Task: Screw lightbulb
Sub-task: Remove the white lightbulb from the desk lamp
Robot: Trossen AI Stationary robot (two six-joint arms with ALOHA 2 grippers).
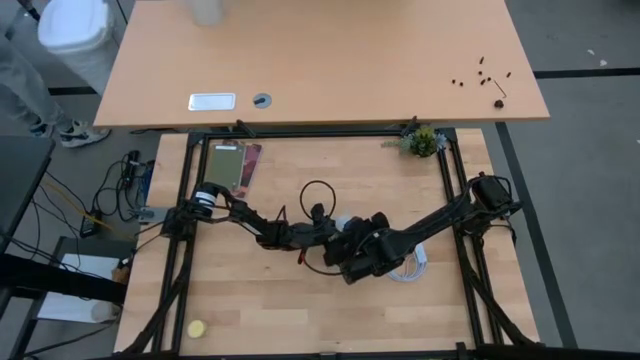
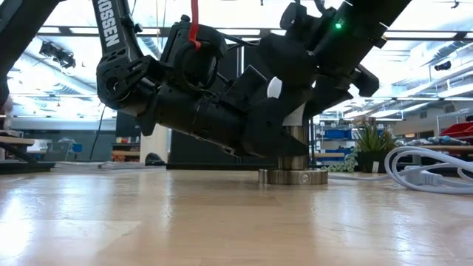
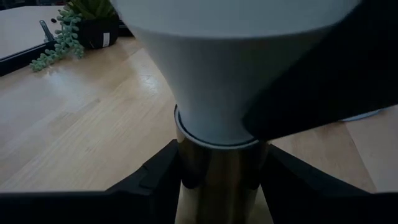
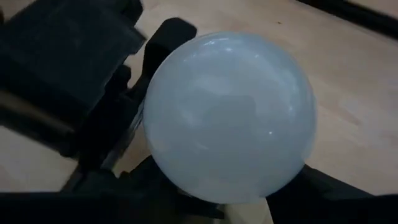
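Note:
The white lightbulb point(image 4: 230, 118) stands upright on the round silvery socket point(image 2: 293, 176) near the table's middle, its narrow end down in the socket's metal collar point(image 3: 221, 180). My left gripper point(image 3: 221, 193) comes in low from the table's left and is shut on that collar. My right gripper point(image 4: 230, 202) comes from the right and above and is shut on the bulb. In the high view only a small white patch of the bulb point(image 1: 343, 222) shows between the two grippers. My left gripper pinches the socket's upright metal collar point(image 3: 186, 180) between its two fingers, just below the bulb's white neck. The fingers come in nearly level from the table's left. The socket's disc rests flat on the table. My right gripper holds the bulb's round white body point(image 4: 186, 180), one finger on each side. It comes from above, slanting in from the table's right. One finger point(image 3: 311, 87) lies against the bulb's side. The bulb stands upright in the socket.
The socket's white cable point(image 2: 432, 174) lies coiled to the right of the grippers. A small potted plant point(image 1: 423, 142) stands at the far right corner, a flat card-like object point(image 1: 232, 165) at the far left, a small yellow thing point(image 1: 197, 328) near the front left.

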